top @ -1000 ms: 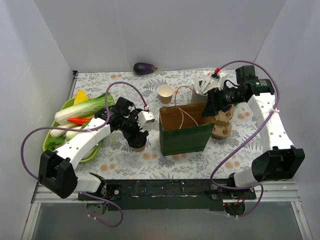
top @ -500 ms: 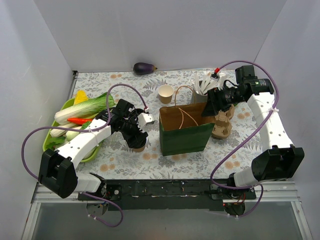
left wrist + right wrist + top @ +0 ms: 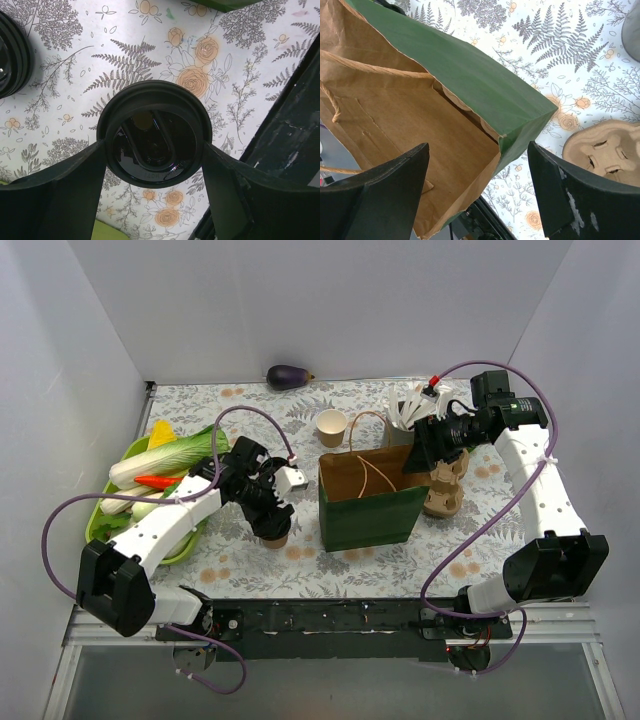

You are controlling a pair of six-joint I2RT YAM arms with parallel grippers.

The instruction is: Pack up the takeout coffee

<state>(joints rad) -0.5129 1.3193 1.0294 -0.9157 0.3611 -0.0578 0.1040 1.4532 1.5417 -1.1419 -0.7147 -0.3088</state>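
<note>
The left gripper [image 3: 153, 150] holds the coffee cup [image 3: 150, 167] between its fingers [image 3: 60, 195] by the stiff lid [image 3: 150, 95], probably safer than the light, crushable paper wall beneath.

Top view: high above the near edge, looking down over the whole worktop [image 3: 240, 405], far off.
Left wrist view: very near, straight down between its fingers [image 3: 60, 200] onto the takeout coffee [image 3: 154, 145].
Right wrist view: near, tilted down into the green bag [image 3: 470, 75].
Shared: the top view also shows the takeout coffee and the green bag.
</note>
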